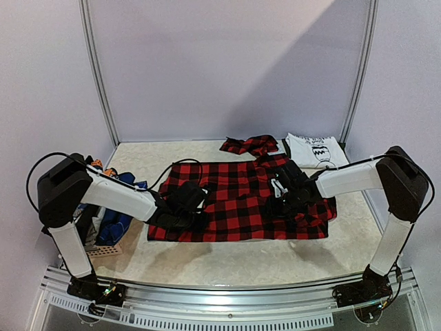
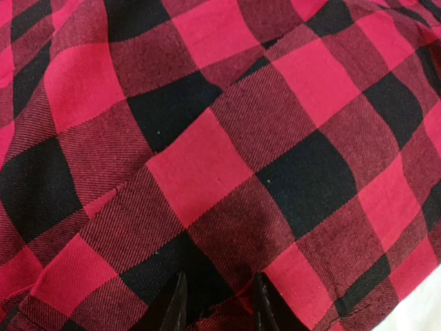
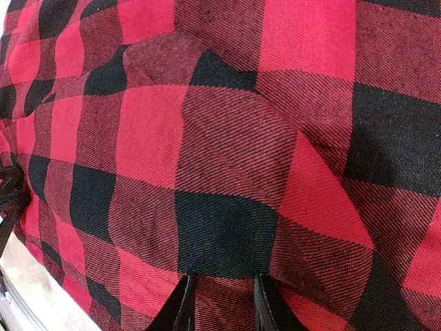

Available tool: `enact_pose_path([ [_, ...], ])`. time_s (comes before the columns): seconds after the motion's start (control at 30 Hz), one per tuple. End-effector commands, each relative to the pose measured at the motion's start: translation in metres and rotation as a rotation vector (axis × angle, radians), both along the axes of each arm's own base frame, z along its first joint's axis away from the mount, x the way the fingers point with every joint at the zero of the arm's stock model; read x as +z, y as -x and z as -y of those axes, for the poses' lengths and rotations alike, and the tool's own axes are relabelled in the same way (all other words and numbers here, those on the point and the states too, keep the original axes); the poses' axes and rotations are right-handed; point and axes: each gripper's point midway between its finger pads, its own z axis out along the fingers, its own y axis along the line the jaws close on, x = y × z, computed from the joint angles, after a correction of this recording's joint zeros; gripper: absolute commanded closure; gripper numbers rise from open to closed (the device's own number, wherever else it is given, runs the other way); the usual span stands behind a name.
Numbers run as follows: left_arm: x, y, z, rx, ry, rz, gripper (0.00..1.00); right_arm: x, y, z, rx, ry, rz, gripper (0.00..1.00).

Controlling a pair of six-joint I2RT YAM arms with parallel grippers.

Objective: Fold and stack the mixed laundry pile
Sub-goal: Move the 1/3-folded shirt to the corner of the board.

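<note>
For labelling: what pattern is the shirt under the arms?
Red and black plaid; shirt clearest in left wrist view.

The spread shirt (image 1: 241,207) is red-and-black plaid, and up close its weave shows fine diagonal twill lines. A smaller piece (image 1: 249,145) behind it carries the same red-black check, next to a white T-shirt (image 1: 313,150) with dark print. The basket (image 1: 103,249) is pinkish and holds blue cloth (image 1: 114,224).

left arm (image 1: 117,196): stretched inward, wrist low | left gripper (image 2: 219,305): fingertips narrowly apart, grip unclear | right arm (image 1: 348,179): stretched inward, wrist low | right gripper (image 3: 224,307): fingertips narrowly apart, grip unclear
</note>
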Motion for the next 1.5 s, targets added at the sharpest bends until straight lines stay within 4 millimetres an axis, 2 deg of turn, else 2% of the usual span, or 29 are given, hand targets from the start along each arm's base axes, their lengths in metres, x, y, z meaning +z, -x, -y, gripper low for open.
enact_pose_path([
  [0.0,-0.011,0.010,0.000,-0.007,0.012,-0.018,0.68,-0.040,0.033,0.020,-0.012,0.115,-0.122,0.70],
  [0.33,-0.025,0.035,-0.004,-0.020,0.004,-0.053,0.70,-0.044,0.059,0.029,-0.042,0.093,-0.163,0.71],
  [0.6,-0.032,0.060,-0.013,-0.019,-0.026,-0.067,0.70,-0.055,0.093,0.039,-0.037,0.129,-0.208,0.71],
  [0.9,-0.032,0.091,-0.026,-0.024,-0.094,-0.078,0.71,-0.049,0.120,0.040,-0.026,0.153,-0.223,0.72],
  [1.2,-0.033,0.101,-0.029,-0.013,-0.113,-0.066,0.71,-0.032,0.127,0.040,-0.006,0.153,-0.224,0.70],
  [1.47,-0.030,0.106,-0.034,-0.023,-0.145,-0.067,0.71,-0.031,0.137,0.039,0.024,0.165,-0.248,0.70],
])
